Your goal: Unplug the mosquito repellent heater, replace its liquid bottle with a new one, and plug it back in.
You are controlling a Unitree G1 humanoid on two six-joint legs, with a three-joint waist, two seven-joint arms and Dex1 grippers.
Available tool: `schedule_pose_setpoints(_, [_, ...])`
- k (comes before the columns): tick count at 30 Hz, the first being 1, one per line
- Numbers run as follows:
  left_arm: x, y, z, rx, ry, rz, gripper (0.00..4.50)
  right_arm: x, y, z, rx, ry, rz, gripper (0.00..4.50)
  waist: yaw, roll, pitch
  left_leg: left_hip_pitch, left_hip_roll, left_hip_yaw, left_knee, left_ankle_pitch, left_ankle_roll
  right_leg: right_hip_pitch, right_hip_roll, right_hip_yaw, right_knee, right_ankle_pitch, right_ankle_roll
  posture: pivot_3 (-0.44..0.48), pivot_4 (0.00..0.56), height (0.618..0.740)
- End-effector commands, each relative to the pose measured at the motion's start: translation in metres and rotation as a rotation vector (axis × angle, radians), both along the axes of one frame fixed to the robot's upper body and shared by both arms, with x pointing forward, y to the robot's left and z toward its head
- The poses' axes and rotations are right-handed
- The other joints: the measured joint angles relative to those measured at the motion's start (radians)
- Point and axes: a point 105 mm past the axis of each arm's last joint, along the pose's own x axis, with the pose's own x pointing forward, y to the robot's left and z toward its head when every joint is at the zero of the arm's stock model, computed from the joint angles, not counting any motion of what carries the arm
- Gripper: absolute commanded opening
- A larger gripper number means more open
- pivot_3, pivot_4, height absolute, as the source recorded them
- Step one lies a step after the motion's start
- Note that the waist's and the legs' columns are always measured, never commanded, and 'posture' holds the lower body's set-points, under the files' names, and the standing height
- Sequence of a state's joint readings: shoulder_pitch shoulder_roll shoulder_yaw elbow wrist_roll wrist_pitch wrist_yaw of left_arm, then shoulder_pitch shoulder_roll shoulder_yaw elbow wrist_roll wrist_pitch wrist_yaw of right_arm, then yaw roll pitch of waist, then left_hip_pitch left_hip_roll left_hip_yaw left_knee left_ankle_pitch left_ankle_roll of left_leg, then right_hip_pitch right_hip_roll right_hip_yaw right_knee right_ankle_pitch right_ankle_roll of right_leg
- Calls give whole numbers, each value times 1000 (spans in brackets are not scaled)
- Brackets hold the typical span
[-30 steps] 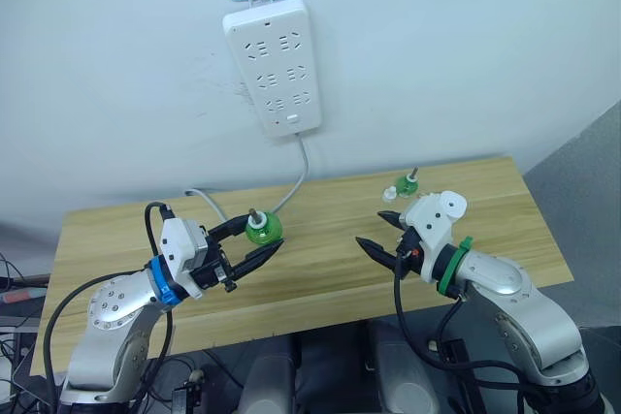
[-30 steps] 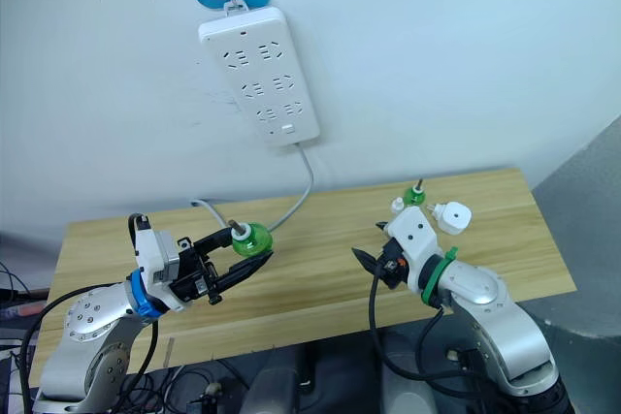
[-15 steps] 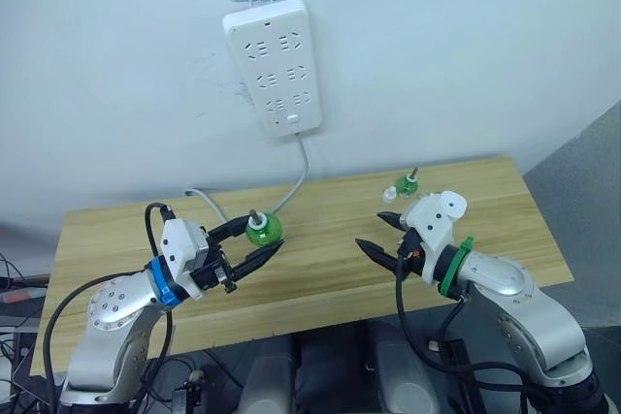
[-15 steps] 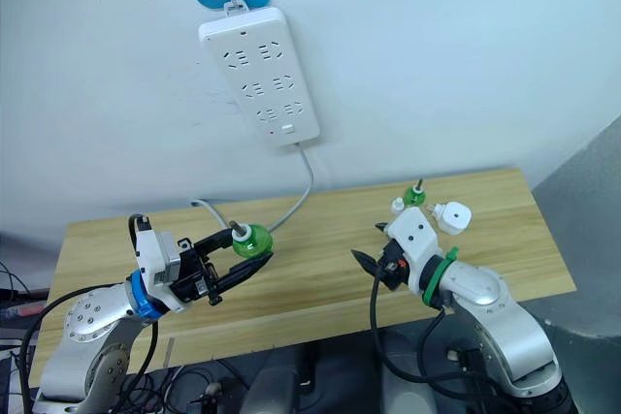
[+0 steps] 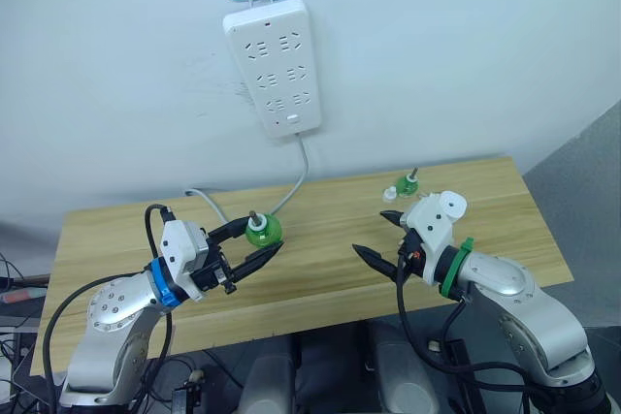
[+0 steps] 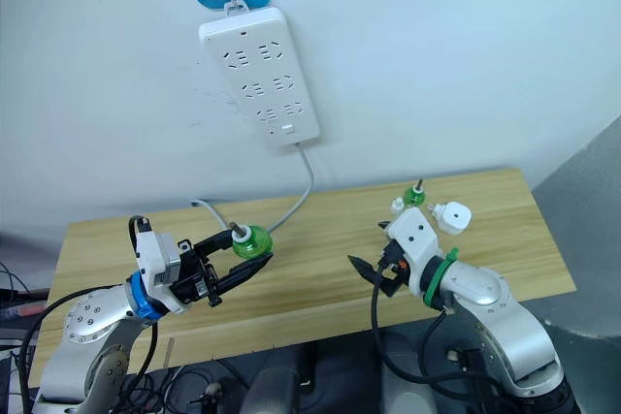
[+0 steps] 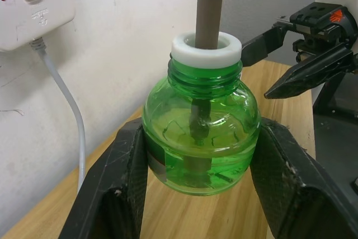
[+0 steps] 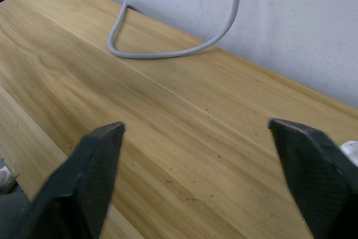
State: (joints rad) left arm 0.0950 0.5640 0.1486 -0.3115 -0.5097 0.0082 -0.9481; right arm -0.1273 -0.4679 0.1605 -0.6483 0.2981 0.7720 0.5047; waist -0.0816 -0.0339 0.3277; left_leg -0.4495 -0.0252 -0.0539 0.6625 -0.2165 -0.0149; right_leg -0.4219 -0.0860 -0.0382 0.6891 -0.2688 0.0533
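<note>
My left gripper is shut on a green liquid bottle with a white collar and a brown wick, held above the table's left half; both fingers press its sides. My right gripper stands open and empty over the table's right half, a little above the wood. The mosquito repellent heater, small and white, lies on the table just behind the right wrist. A second small green bottle stands near the back edge, with a small white cap beside it.
A white power strip hangs on the wall under a fish-shaped hook, none of its sockets in use. Its grey cable drops to the wooden table and loops left behind the left gripper.
The right gripper's fingers have spread slightly wider. The left gripper and its bottle have stayed in place.
</note>
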Motion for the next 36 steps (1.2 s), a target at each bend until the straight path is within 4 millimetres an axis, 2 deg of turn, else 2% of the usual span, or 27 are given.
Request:
schedule_pose_setpoints(1, [-4,-1,11,-6,-61,-4,2224,-6,4,11,14,-43,36,2792,0,0,0,0,0,0,0,0,0,0,0,0,0,0,0,-172,292,734])
schedule_pose_setpoints(10, [-4,0,11,-6,-63,-6,2224,-7,4,12,6,-49,50,2792,0,0,0,0,0,0,0,0,0,0,0,0,0,0,0,-173,291,734])
schedule_pose_setpoints(14, [-3,0,12,-3,-66,-13,2224,-9,9,24,11,-62,116,2792,-1,0,0,0,0,0,0,0,0,0,0,0,0,0,0,-179,294,734])
schedule_pose_setpoints(21, [4,1,17,16,-77,-37,2224,-25,33,55,26,-48,356,2792,-1,0,0,0,0,0,0,0,0,1,0,0,0,0,0,-189,293,734])
schedule_pose_setpoints(28, [12,-6,24,16,-90,-73,2224,-21,53,79,25,-106,482,2792,-2,0,0,0,0,0,1,0,0,0,0,0,0,0,0,-188,310,734])
schedule_pose_setpoints(36, [14,-9,25,20,-89,-101,2224,-14,75,93,39,-172,550,2792,-5,0,0,0,0,0,1,0,1,0,0,0,0,0,0,-188,317,734])
